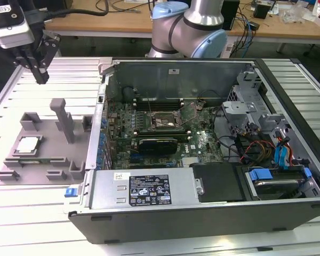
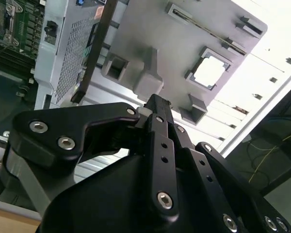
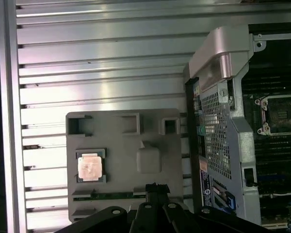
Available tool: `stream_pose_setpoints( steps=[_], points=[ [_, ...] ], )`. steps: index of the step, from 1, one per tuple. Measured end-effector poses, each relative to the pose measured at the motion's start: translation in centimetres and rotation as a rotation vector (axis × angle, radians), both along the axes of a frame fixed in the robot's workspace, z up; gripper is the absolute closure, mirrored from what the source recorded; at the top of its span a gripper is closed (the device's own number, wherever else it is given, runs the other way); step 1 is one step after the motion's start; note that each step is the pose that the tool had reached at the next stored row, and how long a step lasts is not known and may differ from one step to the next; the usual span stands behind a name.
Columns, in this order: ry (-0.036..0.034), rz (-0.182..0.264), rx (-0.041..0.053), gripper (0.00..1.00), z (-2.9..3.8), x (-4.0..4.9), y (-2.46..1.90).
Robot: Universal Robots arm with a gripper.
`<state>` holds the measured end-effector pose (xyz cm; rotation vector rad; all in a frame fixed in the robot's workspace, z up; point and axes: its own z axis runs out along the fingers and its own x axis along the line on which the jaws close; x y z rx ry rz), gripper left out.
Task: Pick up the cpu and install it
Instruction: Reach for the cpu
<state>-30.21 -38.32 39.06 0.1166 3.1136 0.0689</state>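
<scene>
Closest up, my black tool (image 2: 157,103), clenched on nothing, hanging over the ribbed surface (image 3: 102,73) near the grey holder (image 3: 117,145), cpu (image 3: 90,166) lying flat in its square pocket, untouched, open computer case (image 1: 202,213) just beside.

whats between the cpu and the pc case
In the exterior view, the tall upright post of the grey plastic holder stands between the silvery square cpu and the open black computer case.
</scene>
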Motion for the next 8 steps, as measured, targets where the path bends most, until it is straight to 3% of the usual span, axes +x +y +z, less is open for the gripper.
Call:
stream_pose_setpoints(
  steps=[3,6,8],
  points=[
    [0.0001,0.0,-0.0001,0.89,-0.24,-1.13,0.13],
    [0.0,0.0,-0.0001,0.89,-0.39,-1.64,0.19],
    [0.0,0.0,0.0,0.89,-0.71,-2.58,0.29]
  ],
)
